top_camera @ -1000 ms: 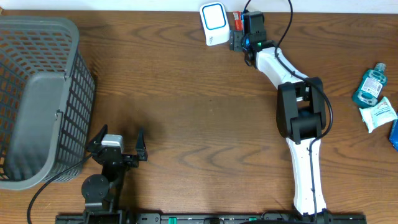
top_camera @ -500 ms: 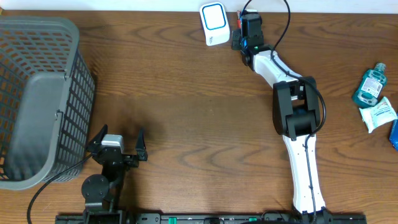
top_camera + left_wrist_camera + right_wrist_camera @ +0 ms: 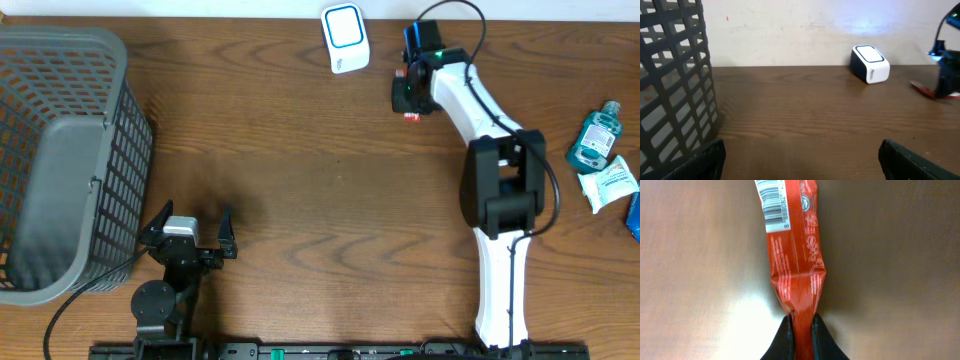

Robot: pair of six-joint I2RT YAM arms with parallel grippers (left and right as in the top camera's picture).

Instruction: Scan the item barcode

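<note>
Packet (image 3: 795, 255) lengthwise away from right gripper (image 3: 801, 328)

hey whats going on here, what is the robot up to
The right gripper is shut on the middle of a red packet, with the barcode at the packet's far end. In the overhead view it holds the packet just right of the white scanner. The left gripper sits open beside the grey basket, holding nothing. A bottle lies off to the right.
</note>
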